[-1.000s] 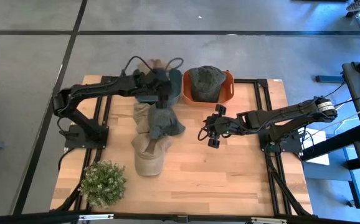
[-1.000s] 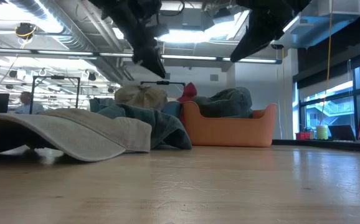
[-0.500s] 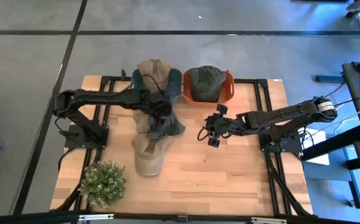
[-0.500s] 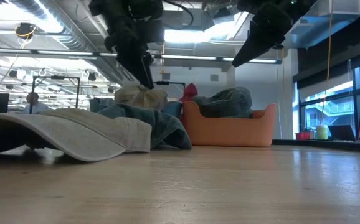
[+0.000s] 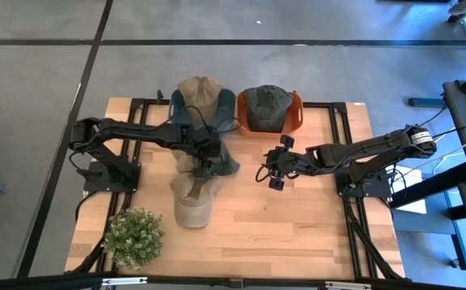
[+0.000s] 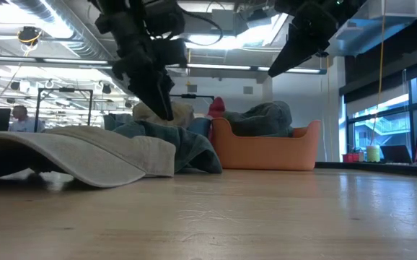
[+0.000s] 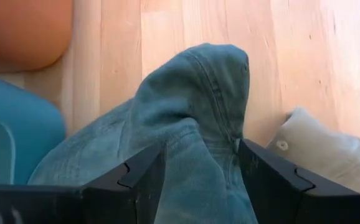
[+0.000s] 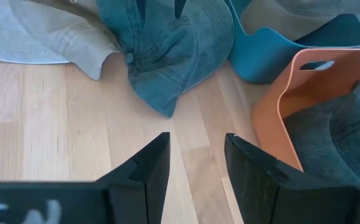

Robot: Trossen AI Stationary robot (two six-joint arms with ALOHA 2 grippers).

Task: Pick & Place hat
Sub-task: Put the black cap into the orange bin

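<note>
Since a second ago the left gripper (image 5: 209, 158) has swung back from the teal plastic bin (image 5: 181, 103), where a tan cap (image 5: 200, 90) now sits, and dropped over the blue denim cap (image 7: 192, 124) in the table's middle. Its fingers (image 7: 136, 180) stand spread either side of the denim crown, not yet closed. Just beside lies a beige cotton cap (image 5: 191, 201). To grasp well, it should sink lower and pinch the crown fold alone, clear of the beige cloth. Farther right, the orange plastic bin (image 5: 297, 115) holds a grey-green cap (image 5: 266, 105), and the right gripper (image 5: 275, 169) waits above bare wood, released.
</note>
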